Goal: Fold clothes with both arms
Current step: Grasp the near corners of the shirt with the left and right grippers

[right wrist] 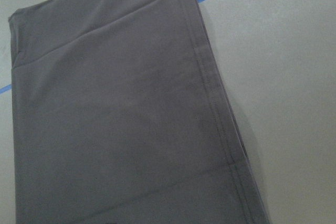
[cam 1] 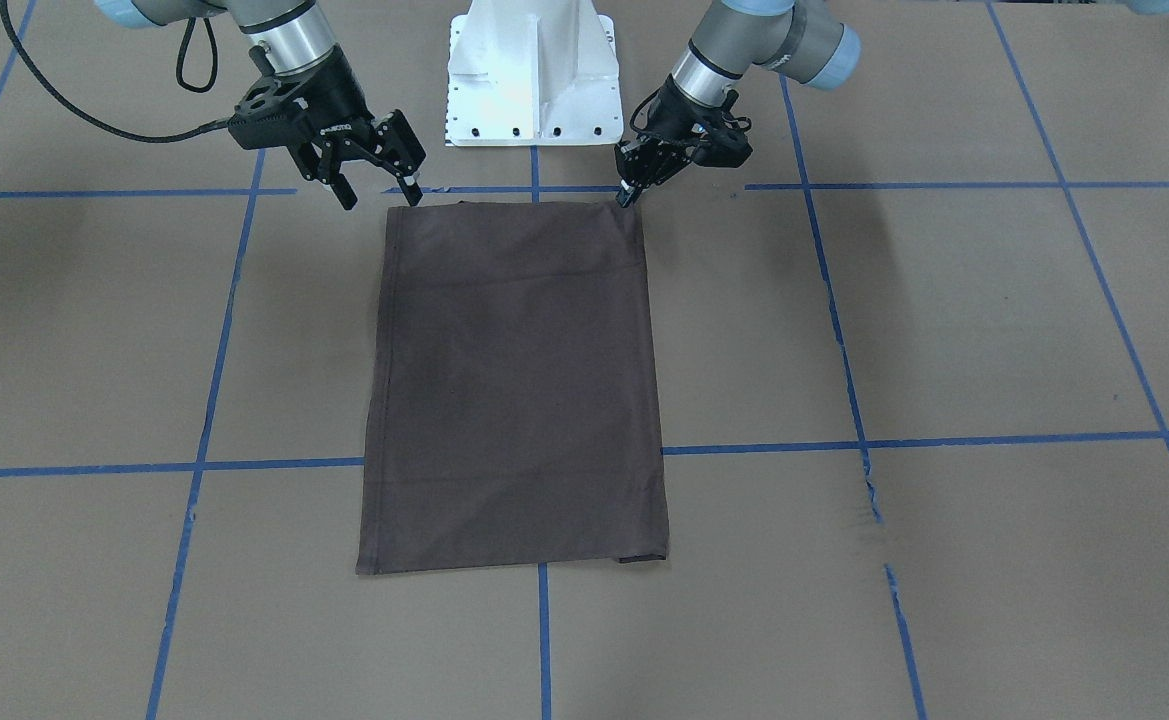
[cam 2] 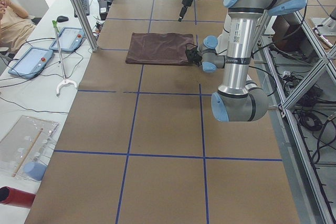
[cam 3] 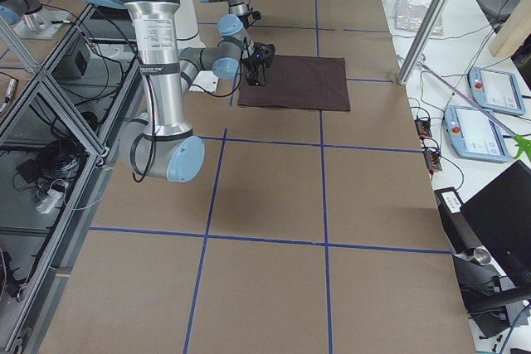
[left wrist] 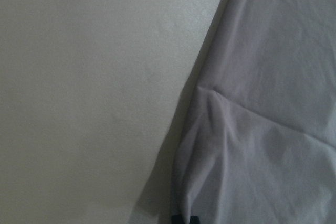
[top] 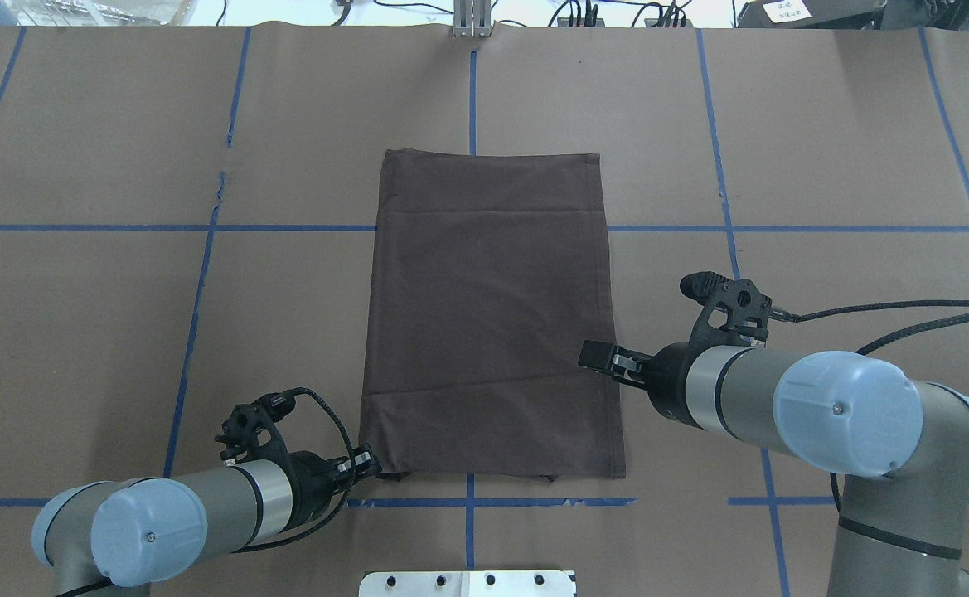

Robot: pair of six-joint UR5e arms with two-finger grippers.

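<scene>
The dark brown fabric T-shirt, folded into a flat rectangle, lies mid-frame on the brown paper-covered desk. In the front-facing view its long axis runs top to bottom. Both claws sit at its top short edge. The left claw is clenched on the upper-right corner, and the right claw hangs released just above the upper-left corner. The cloth stretches down-frame from both. I cannot tell which end is the neck.

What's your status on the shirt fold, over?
Left end effector shut on T-shirt corner nearest the base. Right end effector open, raised off the cloth. T-shirt folded to a rectangle, flat. Nothing on it.
</scene>
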